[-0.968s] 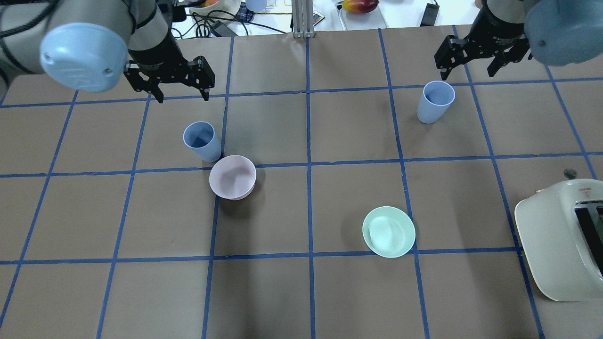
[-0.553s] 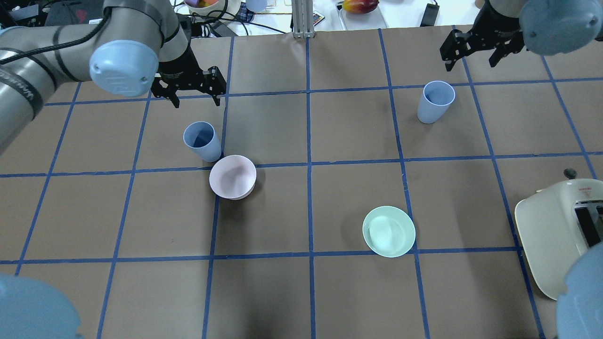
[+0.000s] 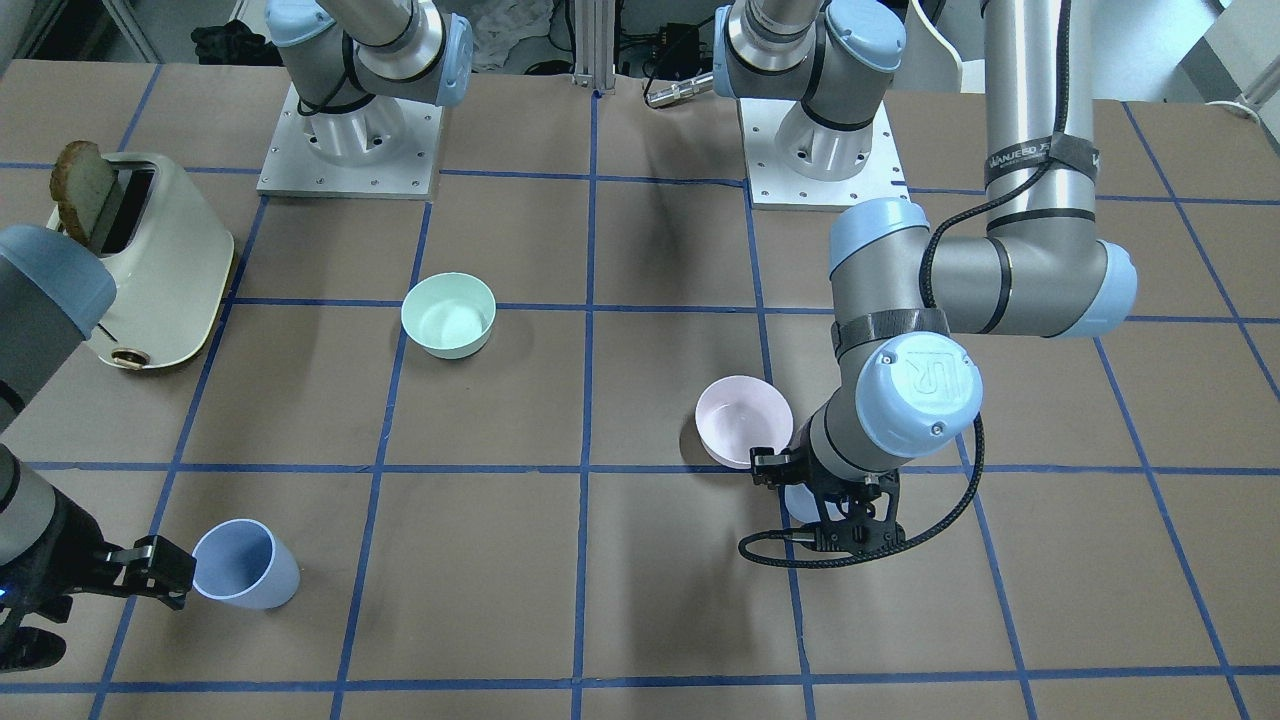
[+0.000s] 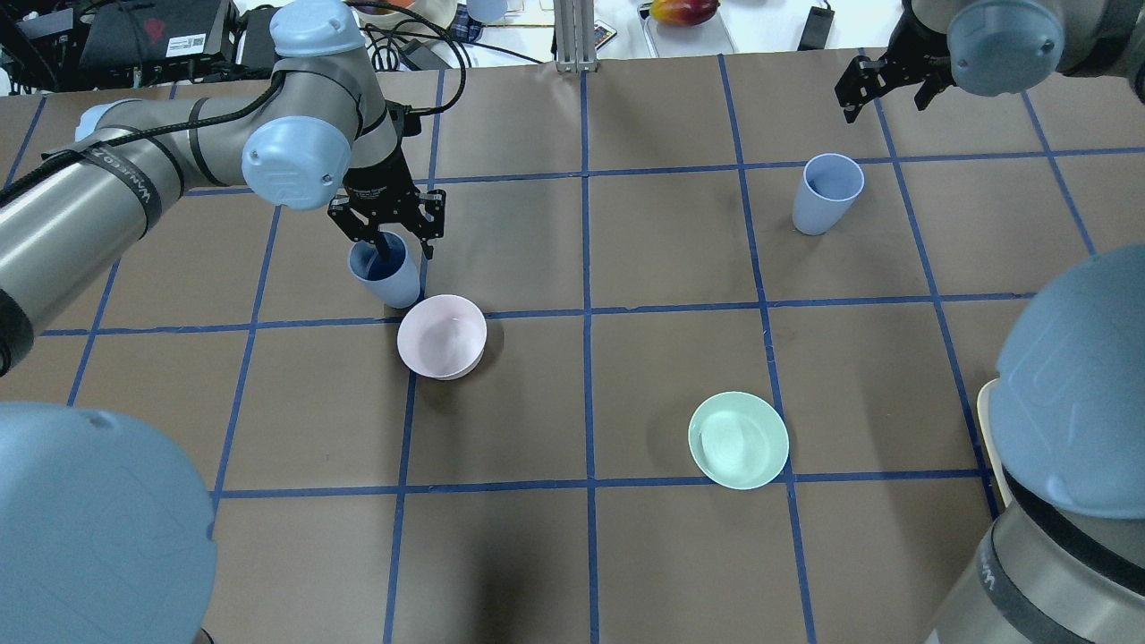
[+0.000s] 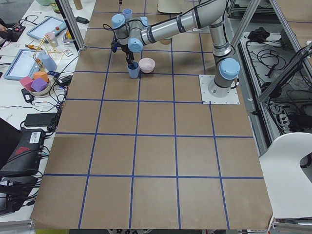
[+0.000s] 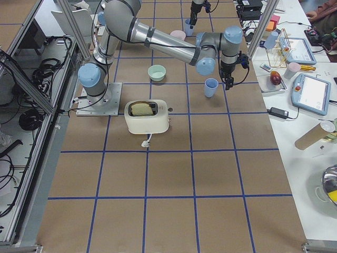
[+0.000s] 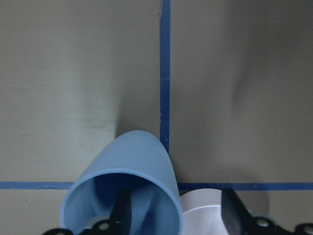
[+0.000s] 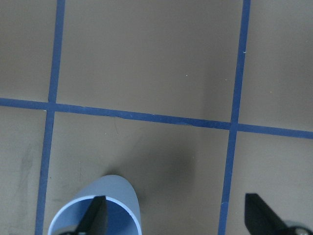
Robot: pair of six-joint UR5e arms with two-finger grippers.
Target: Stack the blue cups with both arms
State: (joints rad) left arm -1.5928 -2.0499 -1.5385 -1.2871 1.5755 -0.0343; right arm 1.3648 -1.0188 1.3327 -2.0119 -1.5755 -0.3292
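Note:
One blue cup [image 4: 390, 284] stands upright next to the pink bowl [image 4: 442, 337]. My left gripper [image 4: 394, 241] is open over its rim; in the left wrist view one finger [image 7: 121, 211] is inside the cup [image 7: 137, 166] and the other is outside, with the cup wall between them. In the front view this cup [image 3: 797, 500] is mostly hidden under the gripper [image 3: 850, 520]. The second blue cup [image 4: 827, 192] stands upright at the far right. My right gripper [image 4: 881, 82] is open beside it, with its fingers still higher than the cup's rim [image 8: 115, 188].
A mint-green bowl [image 4: 738, 440] sits right of centre, nearer the robot. A cream toaster [image 3: 150, 260] with a slice of bread stands on the robot's right side. My arms' elbows fill the overhead view's lower corners. Clutter lies beyond the table's far edge.
My left gripper has come down from the far side onto the left cup, with one finger now inside it. The right gripper has come lower and moved farther from the robot, beside its cup.

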